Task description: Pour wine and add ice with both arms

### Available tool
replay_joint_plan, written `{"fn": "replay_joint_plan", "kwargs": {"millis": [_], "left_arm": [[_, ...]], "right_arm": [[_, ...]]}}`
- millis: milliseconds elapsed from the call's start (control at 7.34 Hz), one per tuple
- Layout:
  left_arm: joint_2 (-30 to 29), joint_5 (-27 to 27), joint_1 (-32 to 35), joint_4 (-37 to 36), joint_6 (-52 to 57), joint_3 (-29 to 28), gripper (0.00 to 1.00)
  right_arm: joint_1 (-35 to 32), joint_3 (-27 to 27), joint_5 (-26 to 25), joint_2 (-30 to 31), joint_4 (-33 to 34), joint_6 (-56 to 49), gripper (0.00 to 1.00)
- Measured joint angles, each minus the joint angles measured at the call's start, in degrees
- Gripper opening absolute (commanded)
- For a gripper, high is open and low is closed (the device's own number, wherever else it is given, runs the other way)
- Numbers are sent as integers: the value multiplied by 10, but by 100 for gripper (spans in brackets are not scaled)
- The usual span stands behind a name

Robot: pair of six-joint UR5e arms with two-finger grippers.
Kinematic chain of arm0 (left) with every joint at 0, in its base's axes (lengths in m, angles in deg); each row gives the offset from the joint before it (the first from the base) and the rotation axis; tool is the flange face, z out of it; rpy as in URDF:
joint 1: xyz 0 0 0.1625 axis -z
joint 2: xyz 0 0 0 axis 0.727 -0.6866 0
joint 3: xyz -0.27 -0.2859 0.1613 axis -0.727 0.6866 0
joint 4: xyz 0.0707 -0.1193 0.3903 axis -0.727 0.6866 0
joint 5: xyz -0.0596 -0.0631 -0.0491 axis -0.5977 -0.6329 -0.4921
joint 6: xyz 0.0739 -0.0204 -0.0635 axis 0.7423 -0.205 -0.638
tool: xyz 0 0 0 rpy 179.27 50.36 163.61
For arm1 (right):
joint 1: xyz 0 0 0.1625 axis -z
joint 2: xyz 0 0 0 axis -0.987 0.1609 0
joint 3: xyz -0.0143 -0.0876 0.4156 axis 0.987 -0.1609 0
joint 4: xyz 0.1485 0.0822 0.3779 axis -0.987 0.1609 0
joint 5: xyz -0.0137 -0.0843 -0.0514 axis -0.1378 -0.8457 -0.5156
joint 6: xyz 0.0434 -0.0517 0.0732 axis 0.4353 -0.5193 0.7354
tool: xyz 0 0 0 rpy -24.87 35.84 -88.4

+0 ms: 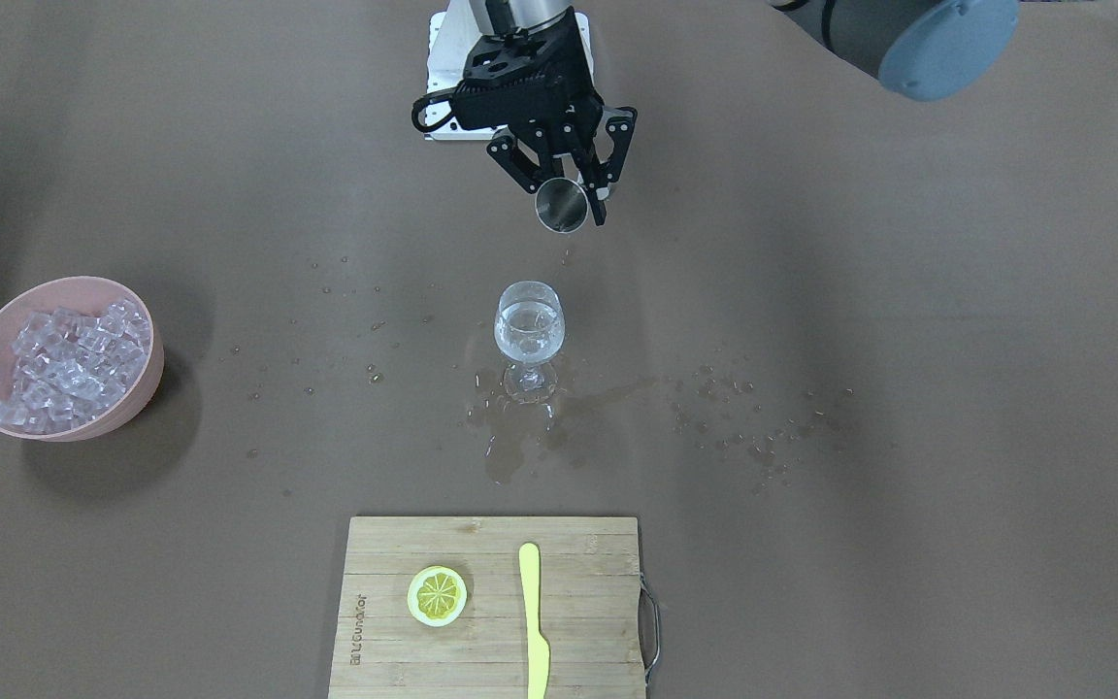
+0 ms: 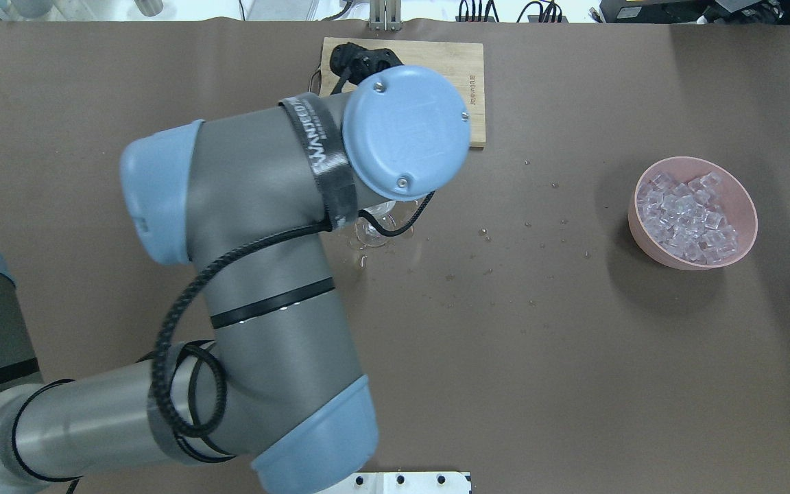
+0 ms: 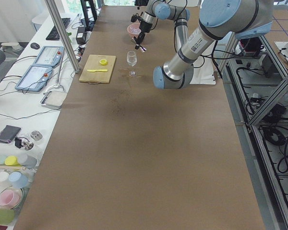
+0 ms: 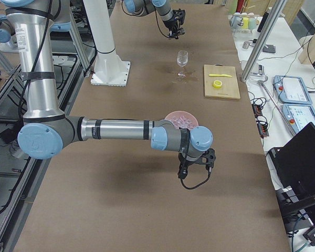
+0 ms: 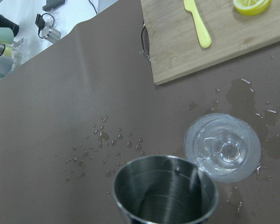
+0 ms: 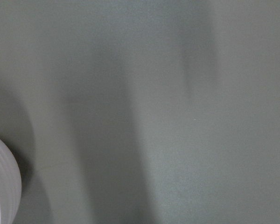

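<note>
On the left, small clear ice cubes (image 1: 69, 361) fill the round pink bowl (image 1: 153, 377); they look hard and slippery, best scooped. The watery wine (image 1: 528, 335) sits mid-frame in the thin, breakable wine glass (image 1: 530, 375). Above it, the left fingers (image 1: 604, 189) squeeze a shiny steel cup (image 1: 562, 206). I cannot tell if the right fingers (image 4: 182, 169) are open.

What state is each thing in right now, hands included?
Left hand: shut on the steel cup.
Steel cup: held above the table, no liquid visible inside.
Wine glass: upright, partly filled with wine.
Pink bowl: upright, full of ice.
Right hand: open or shut, cannot tell.
Table: wet around the glass's foot.
</note>
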Motion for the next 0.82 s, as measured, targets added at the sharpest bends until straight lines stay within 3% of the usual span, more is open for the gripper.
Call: {"fn": "replay_joint_plan", "kwargs": {"millis": [409, 817], "left_arm": [[111, -40, 73, 147, 1, 85, 0], [261, -51, 119, 326, 2, 126, 0]], "right_arm": [[0, 3, 0, -2, -1, 0, 100], [0, 4, 1, -9, -1, 0, 100]]}}
